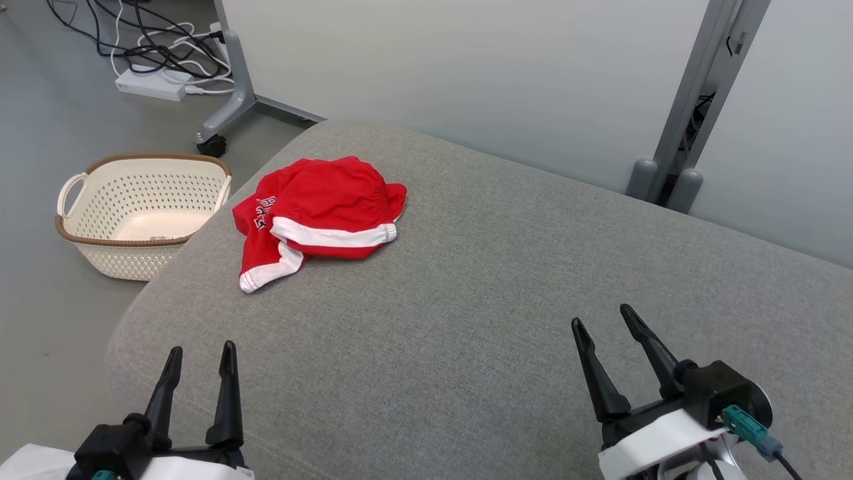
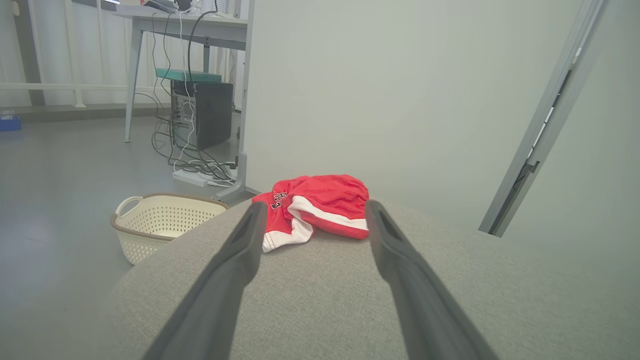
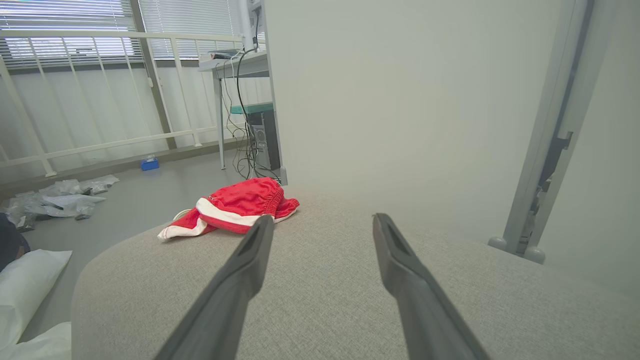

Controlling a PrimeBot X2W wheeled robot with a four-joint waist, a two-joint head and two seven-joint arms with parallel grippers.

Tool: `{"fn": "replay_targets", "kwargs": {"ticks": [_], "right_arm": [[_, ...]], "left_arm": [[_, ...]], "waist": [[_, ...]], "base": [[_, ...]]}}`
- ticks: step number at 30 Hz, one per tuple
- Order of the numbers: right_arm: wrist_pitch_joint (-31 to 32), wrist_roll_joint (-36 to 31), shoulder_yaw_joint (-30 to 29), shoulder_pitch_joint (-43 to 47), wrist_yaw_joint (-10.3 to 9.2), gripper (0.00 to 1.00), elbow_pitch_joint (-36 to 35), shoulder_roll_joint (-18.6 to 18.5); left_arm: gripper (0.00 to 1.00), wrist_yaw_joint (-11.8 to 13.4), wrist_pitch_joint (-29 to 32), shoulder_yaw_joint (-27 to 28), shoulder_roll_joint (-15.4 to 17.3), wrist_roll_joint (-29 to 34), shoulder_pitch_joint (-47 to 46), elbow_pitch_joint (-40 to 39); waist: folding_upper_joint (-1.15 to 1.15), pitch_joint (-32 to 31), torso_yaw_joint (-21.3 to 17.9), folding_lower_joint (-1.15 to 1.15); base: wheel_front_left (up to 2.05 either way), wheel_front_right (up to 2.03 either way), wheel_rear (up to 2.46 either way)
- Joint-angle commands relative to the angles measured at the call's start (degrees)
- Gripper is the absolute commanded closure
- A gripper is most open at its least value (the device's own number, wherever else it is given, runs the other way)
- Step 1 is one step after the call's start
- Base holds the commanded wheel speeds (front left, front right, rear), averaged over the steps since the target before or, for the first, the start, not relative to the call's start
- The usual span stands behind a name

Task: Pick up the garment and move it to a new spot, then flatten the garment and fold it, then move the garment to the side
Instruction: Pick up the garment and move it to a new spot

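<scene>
Both hands are wide open and hold nothing. The left hand point(image 1: 203, 348) and the right hand point(image 1: 601, 316) hover over the grey cushion point(image 1: 466, 300), the right one on its part far from the basket point(image 1: 153, 158). The red shorts point(image 1: 320, 207), with white trim, lie crumpled on the cushion's corner nearest to the basket, which stands on the floor just beside that corner.

I judge that the first step, the pick-up, is not yet begun. The next move calls for a reach toward the basket corner. The left hand is on the basket's side, so it seems better placed. It should pinch a thick fold or the waistband, not only the top layer.

Some letters point(image 1: 265, 208) are printed on the shorts, on the part facing the basket. Folds hide part of them, and I cannot read the word.
</scene>
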Motion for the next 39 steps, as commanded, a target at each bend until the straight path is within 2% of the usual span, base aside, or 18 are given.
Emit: {"fn": "replay_targets", "kwargs": {"ticks": [1,13,23,28,34,39], "right_arm": [[0.01,-0.21,0.12,-0.8,0.01,0.0,0.43,-0.37],[0.01,0.3,-0.2,0.61,0.01,0.0,0.1,-0.37],[0.01,-1.87,-2.43,3.37,0.01,0.0,-2.02,-0.33],[0.01,-3.26,-1.64,1.03,0.01,0.0,-4.41,-1.48],[0.01,-4.06,1.1,-4.8,0.01,0.0,-7.66,-4.34],[0.01,-3.93,2.42,-9.19,0.01,0.0,-9.07,-5.63]], "left_arm": [[0.0,0.31,-0.22,0.24,0.19,-0.24,0.77,-0.26],[0.0,-0.16,-0.22,0.43,0.19,0.64,0.17,-0.13],[0.0,-1.7,-0.22,0.72,0.2,2.71,-3.32,-1.93],[0.0,-2.57,-0.22,4.32,0.35,3.95,-9.15,-2.83],[0.0,-3.12,-0.2,8.79,3.64,3.38,-20.21,1.47],[0.0,-3.11,-0.16,7.21,9.33,4.75,-30.57,13.55]], "waist": [[0.0,-0.05,-0.05,0.0],[0.0,-1.05,-0.87,0.0],[0.0,-0.71,-0.64,0.0],[0.0,3.8,-3.96,0.0],[0.0,11.14,-8.77,0.0],[0.0,15.57,-11.83,0.0]], "base": [[0.0,0.0,0.0],[0.0,0.0,0.0],[0.0,0.0,0.0],[0.0,0.0,0.0],[0.0,0.0,0.0],[0.0,0.0,0.0]]}}
